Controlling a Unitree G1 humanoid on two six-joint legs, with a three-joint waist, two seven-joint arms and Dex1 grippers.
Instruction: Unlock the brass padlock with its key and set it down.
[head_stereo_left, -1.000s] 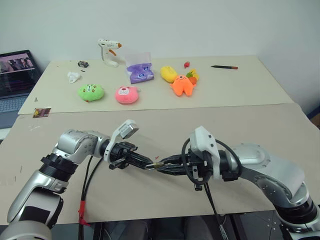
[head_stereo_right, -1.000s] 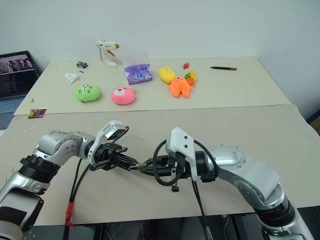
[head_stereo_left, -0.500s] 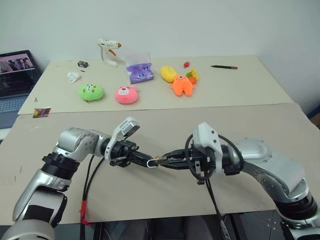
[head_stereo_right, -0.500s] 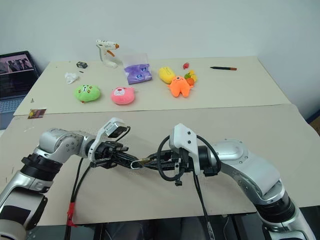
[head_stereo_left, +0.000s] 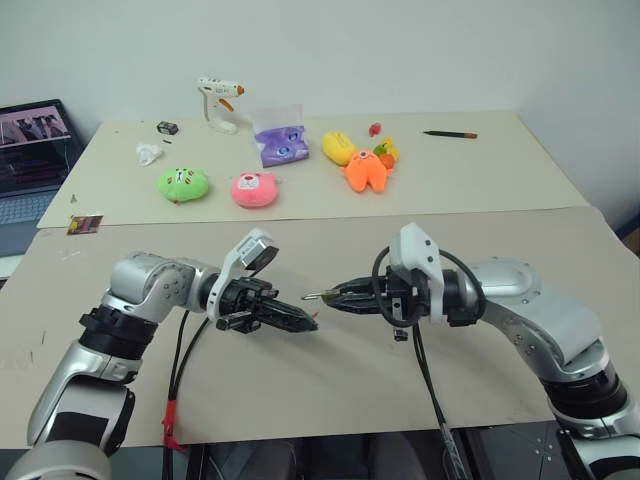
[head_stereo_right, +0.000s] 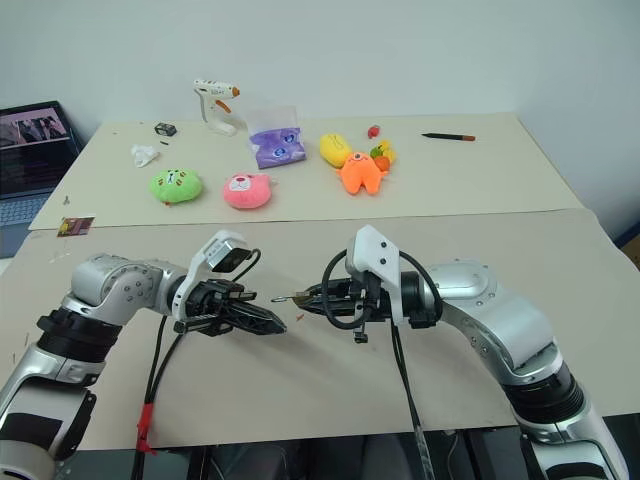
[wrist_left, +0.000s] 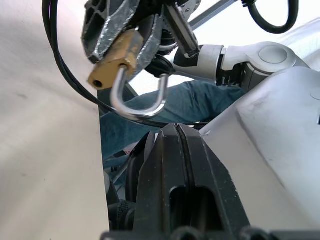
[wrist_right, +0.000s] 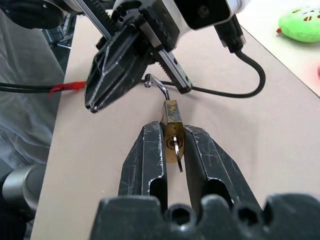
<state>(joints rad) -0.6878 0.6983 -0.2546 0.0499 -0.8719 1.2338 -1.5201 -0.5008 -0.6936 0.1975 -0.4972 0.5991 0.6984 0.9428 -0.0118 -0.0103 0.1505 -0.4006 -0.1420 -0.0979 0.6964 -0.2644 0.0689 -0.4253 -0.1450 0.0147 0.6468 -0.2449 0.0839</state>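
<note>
1. Beige table (head_stereo_left: 300, 385) in front of a white wall, with the two arms meeting above its near edge
2. Right gripper (wrist_right: 172, 145) clamps the brass body of the padlock (wrist_right: 172, 131) between its fingers, held clear of the table; the key (wrist_right: 178, 156) sits in the keyhole on the end facing the wrist
3. Silver shackle (wrist_left: 138, 96) stands swung out of the body, one leg free, pointing toward the left gripper (head_stereo_left: 305, 322)
4. Left gripper, just beside the padlock and apart from it, has its fingers pressed together on nothing
5. Well beyond the padlock, on the far table: green plush (head_stereo_left: 181, 184), pink plush (head_stereo_left: 253, 189), orange plush (head_stereo_left: 365, 168), yellow plush (head_stereo_left: 337, 147), purple bag (head_stereo_left: 277, 140), glue gun (head_stereo_left: 219, 102) and pen (head_stereo_left: 449, 134)
6. Laptop (head_stereo_left: 32, 155) stands open off the far table's left end
</note>
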